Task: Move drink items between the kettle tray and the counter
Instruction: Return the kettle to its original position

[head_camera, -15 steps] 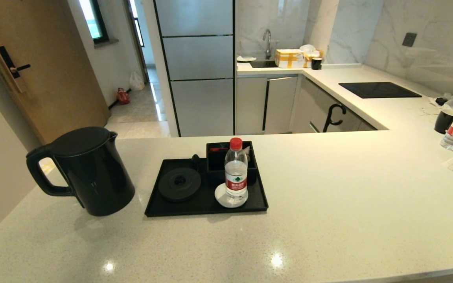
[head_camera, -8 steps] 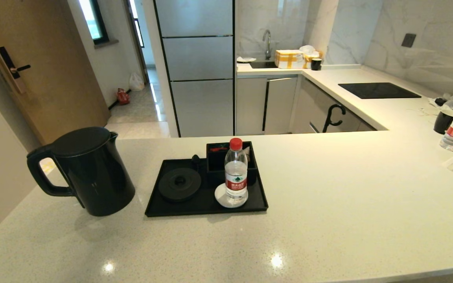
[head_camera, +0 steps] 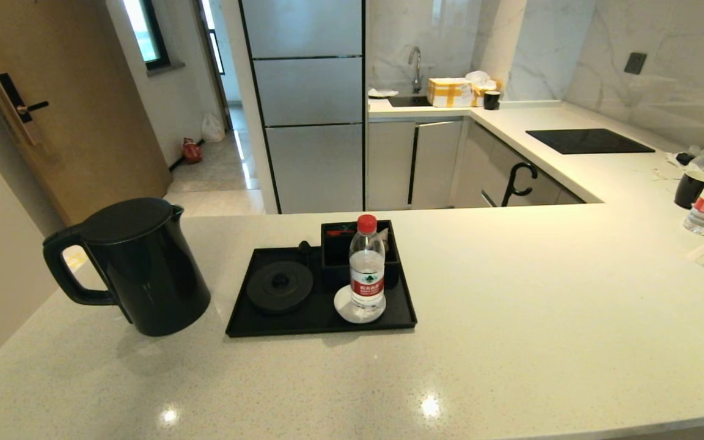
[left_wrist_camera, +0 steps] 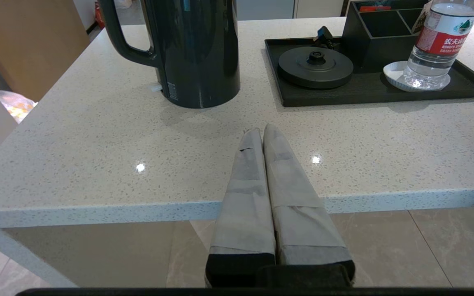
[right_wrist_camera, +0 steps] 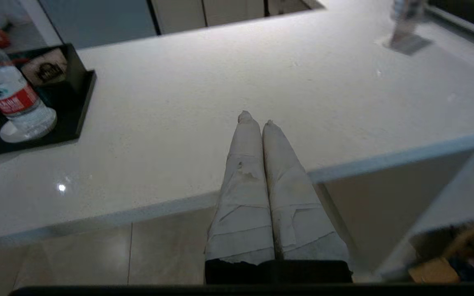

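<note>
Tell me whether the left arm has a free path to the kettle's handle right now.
Probably yes. The left pincer, shut, sits at the counter's near edge, with only bare worktop between it and the kettle. The handle sticks out to the side, away from the tray.

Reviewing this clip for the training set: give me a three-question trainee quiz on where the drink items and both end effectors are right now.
1. True or false: the kettle sits on the round base.
2. What does the water bottle stand on? A) counter B) white coaster C) divided box
3. Fill in: the left end effector and right end effector are both ____ and empty, near the counter edge.

Key: 1 false, it stands on the counter beside the tray; 2 B; 3 shut.
</note>
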Controlling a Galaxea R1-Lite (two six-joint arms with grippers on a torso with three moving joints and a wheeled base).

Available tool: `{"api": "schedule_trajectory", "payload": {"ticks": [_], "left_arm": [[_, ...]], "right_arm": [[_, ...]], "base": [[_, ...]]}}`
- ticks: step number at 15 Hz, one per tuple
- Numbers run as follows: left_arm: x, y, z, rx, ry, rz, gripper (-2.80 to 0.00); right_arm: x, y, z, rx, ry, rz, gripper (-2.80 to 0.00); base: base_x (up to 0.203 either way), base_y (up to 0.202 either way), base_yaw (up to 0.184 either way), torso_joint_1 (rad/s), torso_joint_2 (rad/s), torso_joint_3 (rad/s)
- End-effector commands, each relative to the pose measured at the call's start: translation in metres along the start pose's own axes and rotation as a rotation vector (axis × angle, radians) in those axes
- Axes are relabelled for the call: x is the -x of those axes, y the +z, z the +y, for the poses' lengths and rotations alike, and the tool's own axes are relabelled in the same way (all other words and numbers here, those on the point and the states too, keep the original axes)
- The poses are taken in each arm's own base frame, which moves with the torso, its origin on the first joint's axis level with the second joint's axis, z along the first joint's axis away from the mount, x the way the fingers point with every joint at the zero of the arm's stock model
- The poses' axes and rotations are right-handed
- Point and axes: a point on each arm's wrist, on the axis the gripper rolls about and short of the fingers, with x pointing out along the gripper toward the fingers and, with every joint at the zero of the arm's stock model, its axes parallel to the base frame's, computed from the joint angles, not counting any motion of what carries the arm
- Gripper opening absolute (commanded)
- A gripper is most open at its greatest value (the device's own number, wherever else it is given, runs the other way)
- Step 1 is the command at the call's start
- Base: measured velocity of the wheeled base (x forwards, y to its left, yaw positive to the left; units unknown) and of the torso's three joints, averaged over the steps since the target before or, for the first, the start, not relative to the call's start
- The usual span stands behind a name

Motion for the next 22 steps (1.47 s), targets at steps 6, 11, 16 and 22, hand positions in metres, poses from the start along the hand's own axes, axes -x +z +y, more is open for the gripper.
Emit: {"api": "schedule_trajectory", "payload": {"ticks": [6, 11, 16, 22], "left_arm": [[0.0, 0.0, 0.0, 0.0, 0.0, 0.0, -2.8], [0.0, 0.0, 0.0, 0.0, 0.0, 0.0, -2.8], [0.0, 0.0, 0.0, 0.0, 0.0, 0.0, -2.8], [0.0, 0.0, 0.0, -0.039, 0.0, 0.021, -2.8]], "right_arm": [[-0.041, -0.062, 0.006, 0.12, 0.112, -0.045, -2.8], [-0.041, -0.062, 0.007, 0.134, 0.144, -0.067, -2.8], [-0.041, -0.062, 0.007, 0.134, 0.144, -0.066, -2.8], [-0.041, -0.061, 0.007, 0.134, 0.144, -0.068, -2.8]], "base": [[0.0, 0.0, 0.0, 0.0, 0.0, 0.0], [0.0, 0.0, 0.0, 0.0, 0.0, 0.0], [0.0, 0.0, 0.0, 0.0, 0.0, 0.0], [0.0, 0.0, 0.0, 0.0, 0.0, 0.0]]}}
